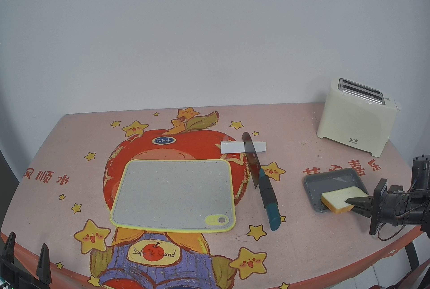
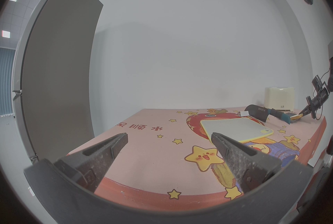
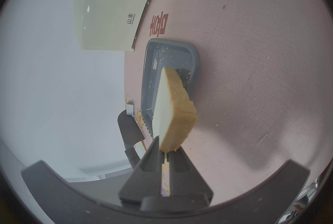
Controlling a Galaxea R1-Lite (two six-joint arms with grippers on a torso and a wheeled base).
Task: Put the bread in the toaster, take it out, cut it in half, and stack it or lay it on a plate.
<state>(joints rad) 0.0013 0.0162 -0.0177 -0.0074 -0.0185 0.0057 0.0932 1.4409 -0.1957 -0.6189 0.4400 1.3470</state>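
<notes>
Pink cartoon-printed table [image 1: 304, 240], seen from above. At its near edge, around 7 o'clock, the left claw [image 1: 25, 252] hangs released, its two fingers spread wide. At the centre lies a grey cutting board [image 1: 172, 193] with a yellow rim. At 4 o'clock the right claw [image 1: 358, 201] is clenched on one edge of a bread slice [image 1: 342, 199], which sits over the near corner of a grey tray [image 1: 322, 180] (whether the slice touches the tray is unclear). Between board and tray lies a knife [image 1: 263, 184], teal handle nearest, its dark blade crossing a white block [image 1: 230, 147]. Farthest back, at 2 o'clock, a cream two-slot toaster [image 1: 356, 117] stands upright.
</notes>
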